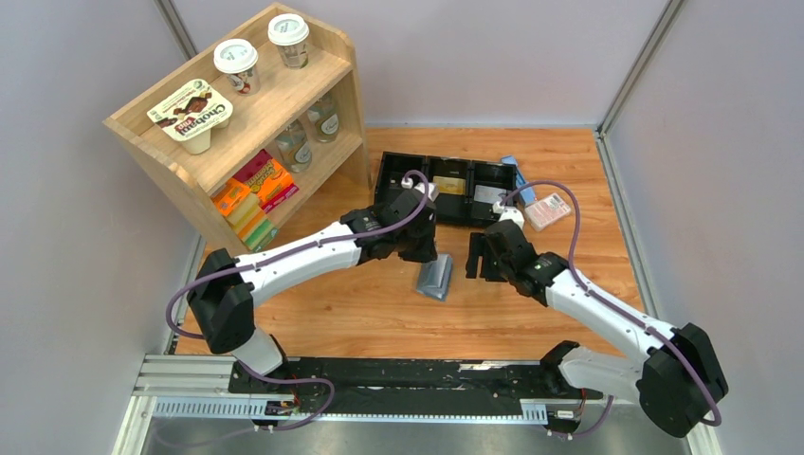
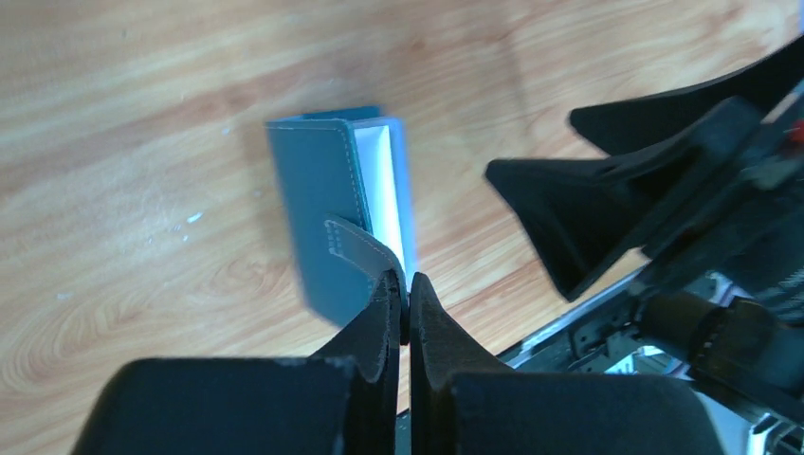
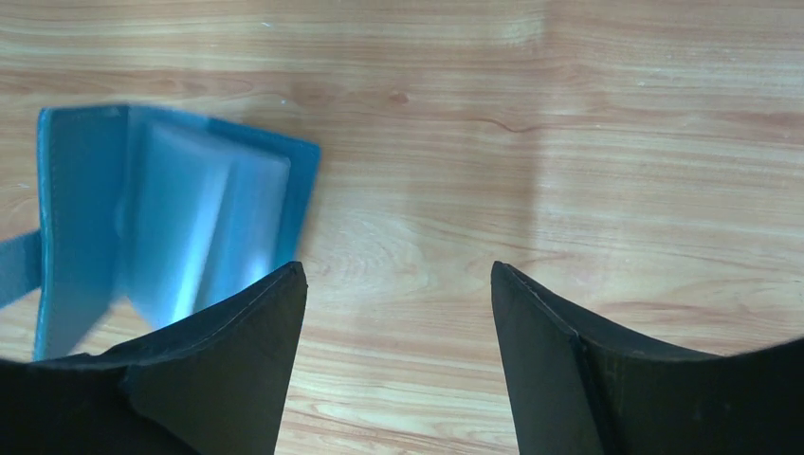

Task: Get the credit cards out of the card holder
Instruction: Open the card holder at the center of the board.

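The wooden tabletop carried almost everything. At its far left corner stood a wooden shelf, with lidded cups and a yoghurt pack on top and jars and coloured boxes on the lower boards. The left arm reached from the near left toward the middle, and the right arm came in from the near right to meet it. Beyond them, at the far side, lay a long black tray with a gold card in its middle compartment and a whitish-silver card in the right one. Just right of the tray sat a pink-white packet.

The teal-blue card holder was in the middle of the tabletop, between the two claws and partly open, its lighter inside and clear pockets showing blurred in the right wrist view. Whether it rested on the wood or hung just above could not be told.

The left claw was clenched, grasping the card holder by its closing strap. The right claw was released, its jaws wide apart with only bare wood between them, just beside the holder's right edge.
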`<action>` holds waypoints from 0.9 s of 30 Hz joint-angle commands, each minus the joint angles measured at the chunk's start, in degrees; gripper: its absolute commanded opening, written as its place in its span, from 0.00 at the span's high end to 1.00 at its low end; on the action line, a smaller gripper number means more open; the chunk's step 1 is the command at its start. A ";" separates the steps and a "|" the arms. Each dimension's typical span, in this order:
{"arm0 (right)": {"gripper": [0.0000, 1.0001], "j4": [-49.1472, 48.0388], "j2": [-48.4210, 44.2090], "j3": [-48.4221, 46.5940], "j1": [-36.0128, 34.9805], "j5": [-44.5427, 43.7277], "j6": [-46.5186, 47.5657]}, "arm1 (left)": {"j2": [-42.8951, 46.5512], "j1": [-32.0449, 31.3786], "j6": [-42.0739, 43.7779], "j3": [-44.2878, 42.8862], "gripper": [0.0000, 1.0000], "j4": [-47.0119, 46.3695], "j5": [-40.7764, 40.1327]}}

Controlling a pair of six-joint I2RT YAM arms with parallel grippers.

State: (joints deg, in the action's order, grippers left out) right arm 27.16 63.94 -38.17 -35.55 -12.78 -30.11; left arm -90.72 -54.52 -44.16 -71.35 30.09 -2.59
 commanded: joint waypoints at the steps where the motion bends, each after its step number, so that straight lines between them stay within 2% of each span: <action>1: 0.27 -3.25 -3.12 0.90 0.13 1.78 -0.04 | -1.21 -0.59 2.68 -5.20 1.00 0.94 0.82; 6: 0.32 -4.74 -3.47 1.70 0.13 5.55 -0.39 | -3.59 -0.67 0.66 -2.05 1.00 -0.11 2.15; 19: 0.44 -16.43 3.11 3.46 0.13 23.14 -4.52 | 10.29 4.51 -8.48 17.03 1.00 -2.84 -4.17; 27: 0.50 -18.28 7.77 2.40 0.13 28.06 -5.93 | 10.56 5.04 -8.13 23.01 1.00 -1.08 -6.99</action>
State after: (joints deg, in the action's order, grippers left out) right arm 12.51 70.13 -34.76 -35.55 10.98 -34.52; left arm -80.68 -49.67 -51.79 -49.25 28.49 -7.35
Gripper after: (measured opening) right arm 0.505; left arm 0.019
